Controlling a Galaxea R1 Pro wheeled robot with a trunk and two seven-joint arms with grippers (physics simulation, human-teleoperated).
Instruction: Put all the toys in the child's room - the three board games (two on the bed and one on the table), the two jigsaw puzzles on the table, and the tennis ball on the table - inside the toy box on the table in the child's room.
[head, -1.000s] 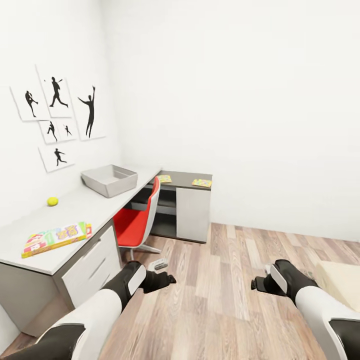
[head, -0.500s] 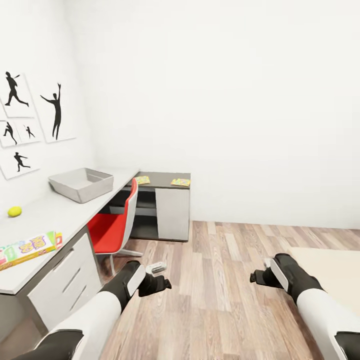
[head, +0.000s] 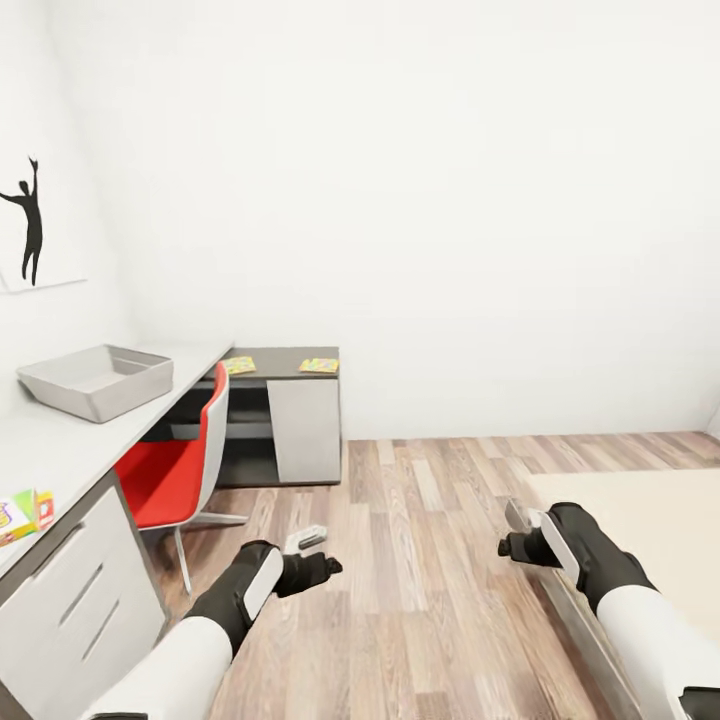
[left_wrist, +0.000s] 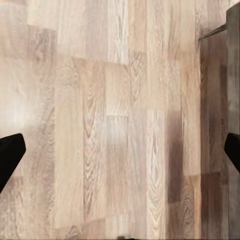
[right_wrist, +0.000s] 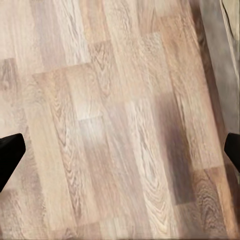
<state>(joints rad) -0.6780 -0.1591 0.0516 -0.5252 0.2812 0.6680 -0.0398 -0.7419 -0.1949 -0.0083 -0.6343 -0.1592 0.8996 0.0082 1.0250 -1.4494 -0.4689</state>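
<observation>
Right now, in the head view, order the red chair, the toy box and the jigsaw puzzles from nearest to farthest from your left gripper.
1. Red chair, just beyond the left gripper.
2. Toy box, on the table's near wing.
3. Jigsaw puzzles, on the far, lower section.

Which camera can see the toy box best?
The head view: the toy box sits whole on the table, its inside looking bare. The left and right wrist views look down at the wooden floor instead.

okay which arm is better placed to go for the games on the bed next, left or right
Probably the right. The bed lies at the right side of the head view, and the right gripper hangs beside its near edge, jaws spread and empty. The left gripper hangs over bare floor, nearer the red chair.
</observation>
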